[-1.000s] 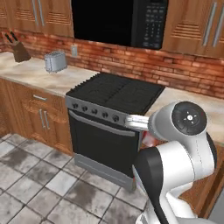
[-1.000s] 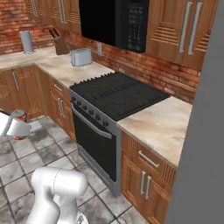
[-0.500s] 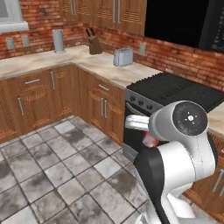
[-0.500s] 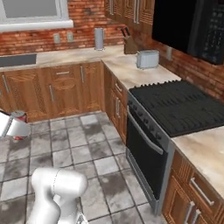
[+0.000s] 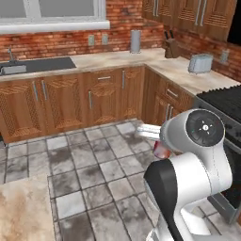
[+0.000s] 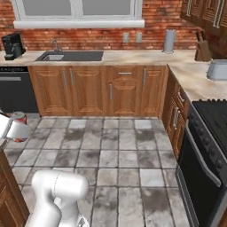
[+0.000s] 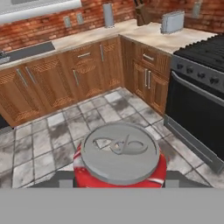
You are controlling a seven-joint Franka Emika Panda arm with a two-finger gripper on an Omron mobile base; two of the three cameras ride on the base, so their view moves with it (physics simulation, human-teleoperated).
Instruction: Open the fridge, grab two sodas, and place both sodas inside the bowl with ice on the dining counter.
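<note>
Grey mottled floor tiles are bordered by wooden cabinets under a brick wall. A sink and a coffee machine are seen in the right base view, a toaster and a knife block in the left base view. One soda is counted, red with a grey top. It is gripped in the partly closed pincer, held above the floor.

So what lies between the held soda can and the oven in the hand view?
Bare grey floor tiles alone; nothing stands between the soda can, gripped by the gripper, and the oven.
</note>
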